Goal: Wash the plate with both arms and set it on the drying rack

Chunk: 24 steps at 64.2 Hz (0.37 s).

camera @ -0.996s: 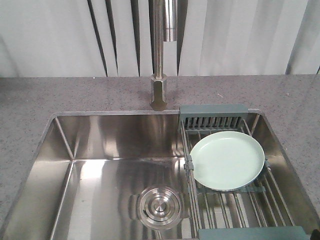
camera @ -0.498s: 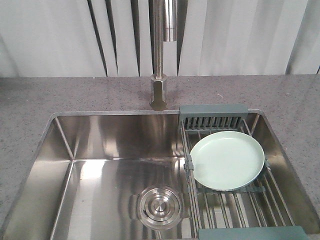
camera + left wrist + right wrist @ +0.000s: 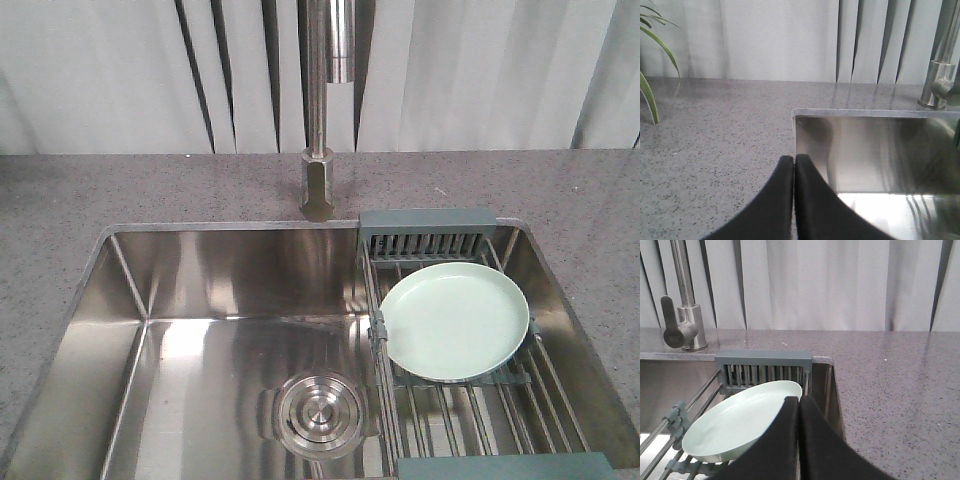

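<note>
The pale mint-green plate (image 3: pixel 455 320) lies flat on the drying rack (image 3: pixel 428 232), which spans the right part of the sink. Neither arm shows in the front view. In the right wrist view my right gripper (image 3: pixel 799 399) is shut and empty. It hangs well short of the plate (image 3: pixel 735 425), near the sink's right wall, and does not touch the plate. In the left wrist view my left gripper (image 3: pixel 794 157) is shut and empty above the sink's left rim, far from the plate.
The steel sink (image 3: pixel 230 270) has a round drain (image 3: pixel 320 415) at its bottom. A tall steel faucet (image 3: pixel 320 150) stands behind it on the grey speckled counter (image 3: pixel 90 200). Green plant leaves (image 3: pixel 650 90) reach in at the far left. Pale curtains hang behind.
A small dark part at the front view's lower right corner one second ago is gone from view. The plate and rack have not moved.
</note>
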Available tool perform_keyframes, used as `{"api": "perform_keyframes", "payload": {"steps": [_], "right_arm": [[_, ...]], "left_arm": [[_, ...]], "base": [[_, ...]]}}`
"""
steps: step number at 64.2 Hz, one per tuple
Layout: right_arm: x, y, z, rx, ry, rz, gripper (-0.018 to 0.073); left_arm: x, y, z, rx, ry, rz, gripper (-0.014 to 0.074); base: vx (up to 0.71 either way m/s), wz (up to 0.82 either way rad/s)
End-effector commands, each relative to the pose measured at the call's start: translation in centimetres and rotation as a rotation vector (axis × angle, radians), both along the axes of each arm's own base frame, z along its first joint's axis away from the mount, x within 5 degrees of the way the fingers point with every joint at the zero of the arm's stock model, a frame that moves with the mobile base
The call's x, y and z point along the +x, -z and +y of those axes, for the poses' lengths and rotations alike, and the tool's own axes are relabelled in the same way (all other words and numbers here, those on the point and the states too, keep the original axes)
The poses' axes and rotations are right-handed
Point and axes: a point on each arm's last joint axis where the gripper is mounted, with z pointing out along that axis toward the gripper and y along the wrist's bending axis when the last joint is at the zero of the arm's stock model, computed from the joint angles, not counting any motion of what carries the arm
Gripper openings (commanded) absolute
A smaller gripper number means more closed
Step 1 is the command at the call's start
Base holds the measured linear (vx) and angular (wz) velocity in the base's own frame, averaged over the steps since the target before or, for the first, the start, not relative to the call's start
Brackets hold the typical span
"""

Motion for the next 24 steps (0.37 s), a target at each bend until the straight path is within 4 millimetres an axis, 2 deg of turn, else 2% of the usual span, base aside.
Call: {"api": "perform_keyframes", "payload": {"steps": [1, 24], "right_arm": [[-0.05, -0.15, 0.06, 0.005, -0.006, -0.073, -0.0010], [-0.05, -0.14, 0.06, 0.002, -0.006, -0.073, -0.0010]], "left_arm": [[-0.03, -0.31, 0.01, -0.016, -0.002, -0.081, -0.0005], [-0.03, -0.31, 0.01, -0.016, -0.002, -0.081, -0.0005]], "base": [[0.00, 0.00], [0.00, 0.00]]}}
